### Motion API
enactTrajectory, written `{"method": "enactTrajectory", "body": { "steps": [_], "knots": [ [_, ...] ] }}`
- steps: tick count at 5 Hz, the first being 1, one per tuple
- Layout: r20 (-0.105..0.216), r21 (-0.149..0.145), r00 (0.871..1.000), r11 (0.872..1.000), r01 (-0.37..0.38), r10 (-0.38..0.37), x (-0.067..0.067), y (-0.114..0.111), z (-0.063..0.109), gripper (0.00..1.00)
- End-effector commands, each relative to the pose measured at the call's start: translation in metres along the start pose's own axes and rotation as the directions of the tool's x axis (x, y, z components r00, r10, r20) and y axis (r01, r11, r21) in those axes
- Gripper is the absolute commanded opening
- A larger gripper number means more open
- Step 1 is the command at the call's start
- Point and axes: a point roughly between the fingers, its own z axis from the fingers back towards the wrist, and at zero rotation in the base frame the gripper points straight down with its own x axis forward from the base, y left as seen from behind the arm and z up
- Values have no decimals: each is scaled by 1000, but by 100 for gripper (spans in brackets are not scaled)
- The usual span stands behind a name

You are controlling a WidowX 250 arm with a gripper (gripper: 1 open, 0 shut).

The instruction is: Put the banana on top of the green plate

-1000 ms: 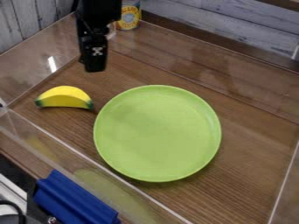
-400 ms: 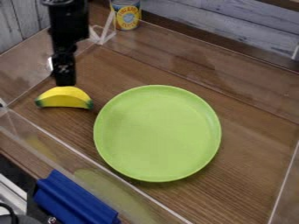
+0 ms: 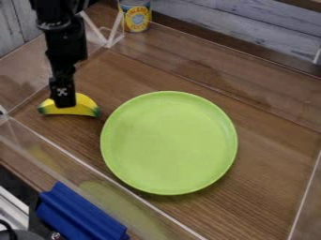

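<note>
So, from the one camera view: my gripper [image 3: 60, 95] hangs straight down right over the banana [image 3: 70, 109], low enough to hide its middle, and my fingers stand apart, not yet clamped on anything. The banana lies on the desk [image 3: 251, 103] at about nine o'clock from the green plate [image 3: 168, 141], just beside its rim but not on it. The plate is bare. By my reckoning only the approach is done; the grasp, the lift, the carry toward three o'clock and the release all remain.
</note>
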Motion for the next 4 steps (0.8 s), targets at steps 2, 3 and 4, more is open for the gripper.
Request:
{"method": "enactTrajectory", "body": {
  "steps": [2,3,4],
  "knots": [
    [24,6,999,999,-36,36,-4,10,-19,100],
    [34,-6,998,999,-52,52,-4,12,-29,100],
    [41,-16,997,998,-63,63,-5,12,-32,100]
  ]
}}
